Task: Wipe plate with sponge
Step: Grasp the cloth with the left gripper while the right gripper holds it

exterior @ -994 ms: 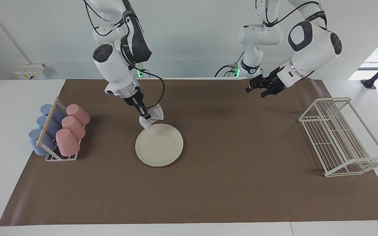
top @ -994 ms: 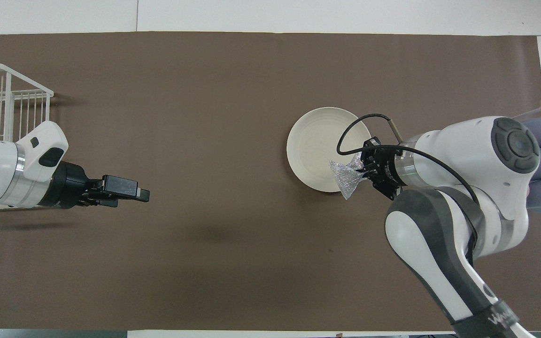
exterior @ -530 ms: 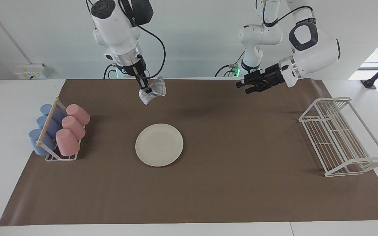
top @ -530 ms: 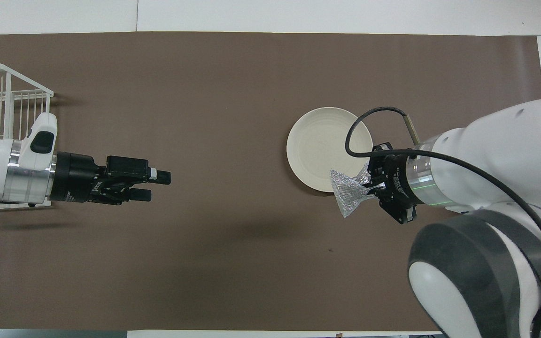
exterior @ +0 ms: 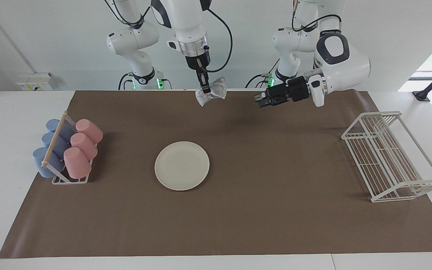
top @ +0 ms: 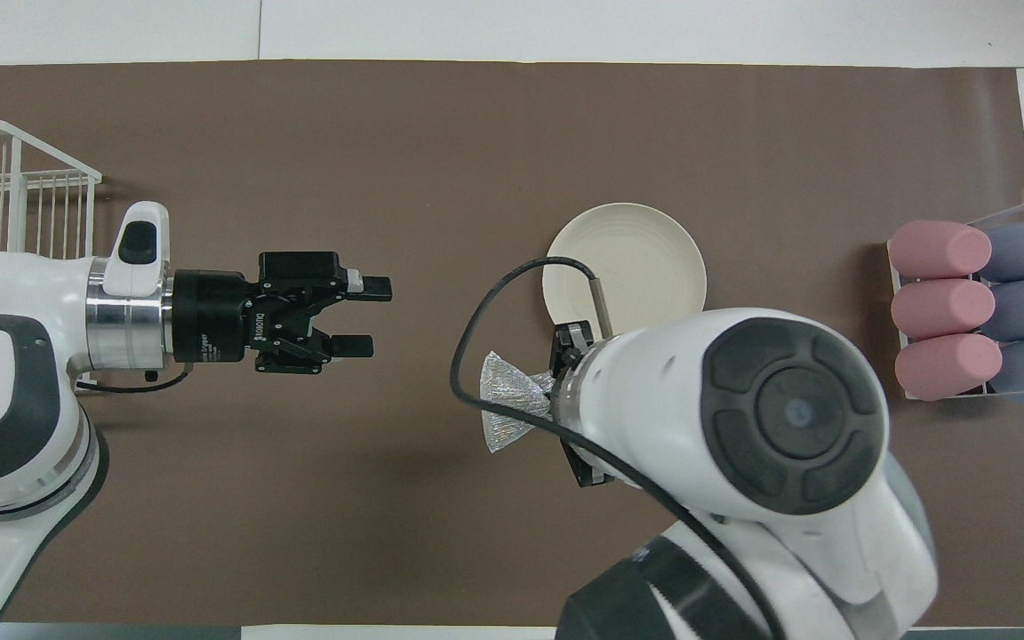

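The cream-white plate [exterior: 182, 165] lies flat on the brown mat, and part of it shows in the overhead view [top: 645, 258] past the right arm. My right gripper [exterior: 205, 90] is shut on the silvery sponge [exterior: 212, 94] and holds it high in the air over the mat, clear of the plate. The sponge also shows in the overhead view [top: 508, 400], sticking out of the right gripper [top: 556, 400]. My left gripper [exterior: 260, 102] is open and empty, raised over the mat and pointing toward the sponge; it also shows in the overhead view [top: 370, 314].
A rack of pink and blue cups [exterior: 66, 150] stands at the right arm's end of the mat, also in the overhead view [top: 974, 311]. A white wire dish rack [exterior: 388, 157] [top: 5, 187] stands at the left arm's end.
My right gripper has lifted the sponge from the plate's rim and carried it up and toward the table's middle. My left gripper has moved toward the sponge, and its fingers have stayed open.
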Motion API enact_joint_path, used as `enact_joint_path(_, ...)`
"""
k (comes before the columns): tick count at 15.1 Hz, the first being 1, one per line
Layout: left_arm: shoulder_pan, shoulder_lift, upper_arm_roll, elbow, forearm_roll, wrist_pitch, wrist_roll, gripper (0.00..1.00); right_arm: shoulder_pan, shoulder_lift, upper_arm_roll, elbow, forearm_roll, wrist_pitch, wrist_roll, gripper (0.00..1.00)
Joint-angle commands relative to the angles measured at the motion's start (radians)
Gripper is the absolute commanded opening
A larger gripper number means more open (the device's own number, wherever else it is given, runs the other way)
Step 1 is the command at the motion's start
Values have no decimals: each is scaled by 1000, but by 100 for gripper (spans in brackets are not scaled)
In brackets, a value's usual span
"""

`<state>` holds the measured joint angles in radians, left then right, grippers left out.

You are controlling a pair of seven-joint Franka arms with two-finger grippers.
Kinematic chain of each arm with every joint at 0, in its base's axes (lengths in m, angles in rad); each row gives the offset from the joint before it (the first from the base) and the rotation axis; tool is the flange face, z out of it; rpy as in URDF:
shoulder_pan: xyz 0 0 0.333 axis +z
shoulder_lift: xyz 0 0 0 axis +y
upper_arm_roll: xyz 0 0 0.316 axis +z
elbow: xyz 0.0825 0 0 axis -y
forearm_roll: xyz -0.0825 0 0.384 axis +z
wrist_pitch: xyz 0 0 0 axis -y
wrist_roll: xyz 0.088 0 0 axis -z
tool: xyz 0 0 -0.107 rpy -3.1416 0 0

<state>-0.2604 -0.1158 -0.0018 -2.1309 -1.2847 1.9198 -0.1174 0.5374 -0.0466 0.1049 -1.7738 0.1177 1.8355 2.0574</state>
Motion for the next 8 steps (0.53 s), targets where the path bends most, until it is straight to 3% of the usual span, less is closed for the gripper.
enact_joint_path(1,-48,19,8,-6,-44,30,-7,100,22,53,-1,66,-53,-18,55,0)
enact_joint_path(8,-68,39,9,6,-50,-67,28,94,53,67,1,63,-75,-1,84,0)
